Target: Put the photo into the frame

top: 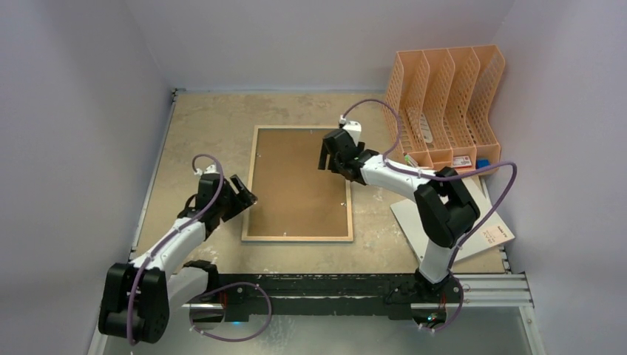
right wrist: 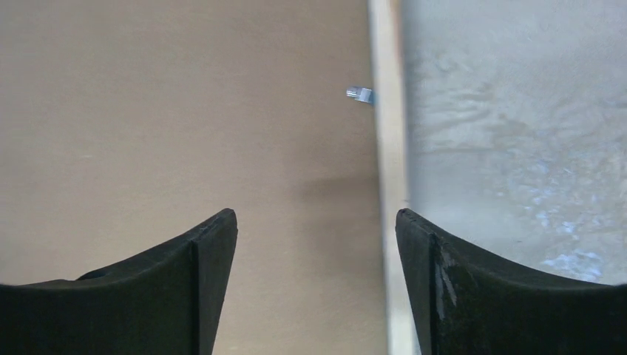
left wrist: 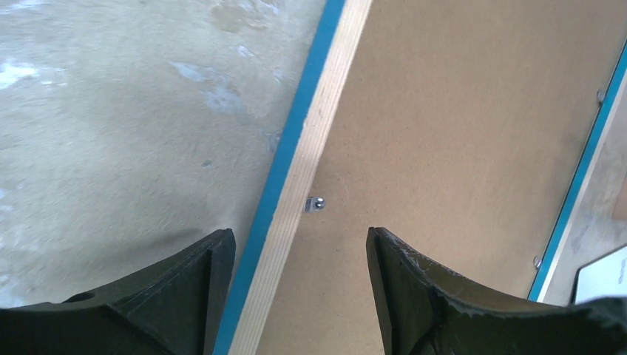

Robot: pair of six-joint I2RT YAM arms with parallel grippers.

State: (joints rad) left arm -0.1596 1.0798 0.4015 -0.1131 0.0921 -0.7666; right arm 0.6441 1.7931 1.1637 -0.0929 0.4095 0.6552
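Note:
The frame (top: 296, 238) lies face down in the middle of the table, pale wood rear up, with the plain brown backing board (top: 299, 181) set inside it. The photo is not in view. My left gripper (top: 245, 194) is open and empty over the frame's left rail. In the left wrist view its jaws (left wrist: 299, 251) straddle the cyan-and-wood rail (left wrist: 310, 148) near a small metal clip (left wrist: 316, 203). My right gripper (top: 329, 161) is open and empty above the frame's right side. In the right wrist view its jaws (right wrist: 316, 229) span the board (right wrist: 185, 111) and the right rail (right wrist: 387, 148).
A peach plastic file organiser (top: 447, 103) stands at the back right. A closed white laptop with small print (top: 480, 222) lies under the right arm, near the table's right edge. A second clip (right wrist: 360, 93) sits on the right rail. Grey walls close in both sides.

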